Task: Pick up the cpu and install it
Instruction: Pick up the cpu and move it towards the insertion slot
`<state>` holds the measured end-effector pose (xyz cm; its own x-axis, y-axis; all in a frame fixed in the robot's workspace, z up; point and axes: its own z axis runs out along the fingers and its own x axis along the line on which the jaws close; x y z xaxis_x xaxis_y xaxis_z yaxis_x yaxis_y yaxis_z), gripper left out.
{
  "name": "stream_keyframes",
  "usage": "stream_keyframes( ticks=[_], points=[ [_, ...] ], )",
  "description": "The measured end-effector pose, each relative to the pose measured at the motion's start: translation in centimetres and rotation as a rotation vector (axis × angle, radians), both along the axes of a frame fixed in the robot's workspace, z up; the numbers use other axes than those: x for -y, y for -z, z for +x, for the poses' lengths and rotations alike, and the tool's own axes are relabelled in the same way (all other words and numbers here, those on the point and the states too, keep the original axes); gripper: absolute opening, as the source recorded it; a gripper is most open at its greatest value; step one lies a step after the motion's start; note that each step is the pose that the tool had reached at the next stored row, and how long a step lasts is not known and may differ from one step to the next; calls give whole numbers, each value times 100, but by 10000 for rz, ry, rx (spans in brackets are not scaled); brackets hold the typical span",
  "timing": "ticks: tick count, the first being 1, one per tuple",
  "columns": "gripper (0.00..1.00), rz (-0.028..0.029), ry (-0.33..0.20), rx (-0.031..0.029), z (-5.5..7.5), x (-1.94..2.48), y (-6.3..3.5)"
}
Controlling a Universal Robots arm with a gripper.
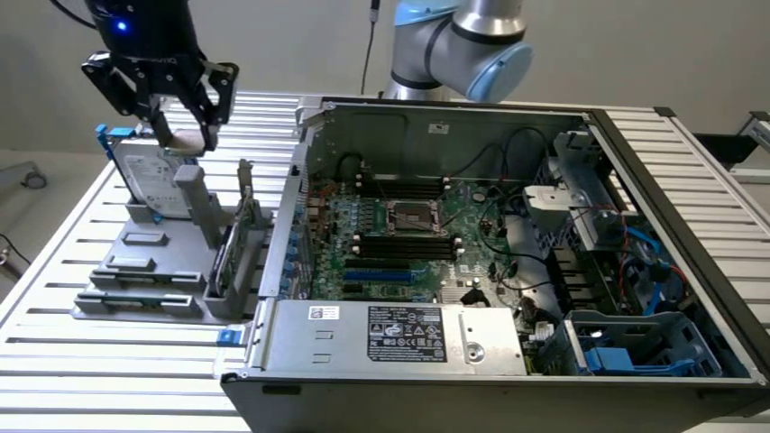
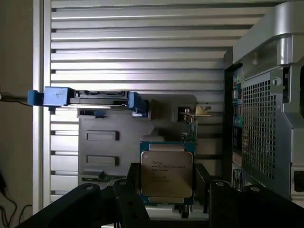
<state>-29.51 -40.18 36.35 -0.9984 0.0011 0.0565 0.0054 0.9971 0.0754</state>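
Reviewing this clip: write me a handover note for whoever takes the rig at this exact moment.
Gripper: shut on the small square silvery-topped cpu, held above the grey parts fixture at the exterior view's left, close to the silver blue-framed hard drive.
Done: cpu is picked up.
Left: the install. The dark metal-framed socket on the board inside the open computer case has not received it.

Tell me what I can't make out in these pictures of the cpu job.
cpu, wrist view: lower edge hidden behind the gripper; lid print too small to read.
socket, exterior view: too small to tell whether its frame is latched.
hard drive, exterior view: upper corner behind the gripper.
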Motion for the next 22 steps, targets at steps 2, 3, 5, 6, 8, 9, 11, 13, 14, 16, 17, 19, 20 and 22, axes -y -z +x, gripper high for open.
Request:
stream_keyframes(
  ticks=[2,3,5,6,8,9,11,13,14,16,17,19,20,22],
  points=[
    [55,3,0,-4,90,-2,-11],
    [55,4,-1,-6,137,-4,-17],
    [55,6,0,-12,226,-6,-27],
    [55,8,0,-15,271,-8,-32],
    [55,10,-1,-21,362,-10,-42],
    [55,10,-1,-26,410,-11,-48],
    [55,12,1,-32,500,-14,-57],
    [55,14,-1,-38,591,-17,-66],
    [55,14,0,-42,636,-18,-71],
    [55,17,1,-48,726,-20,-80],
    [55,18,0,-51,771,-22,-86],
    [55,20,0,-57,864,-25,-94],
    [55,22,0,-60,909,-26,-98],
    [55,24,-1,-66,999,-29,-105]
  ],
)
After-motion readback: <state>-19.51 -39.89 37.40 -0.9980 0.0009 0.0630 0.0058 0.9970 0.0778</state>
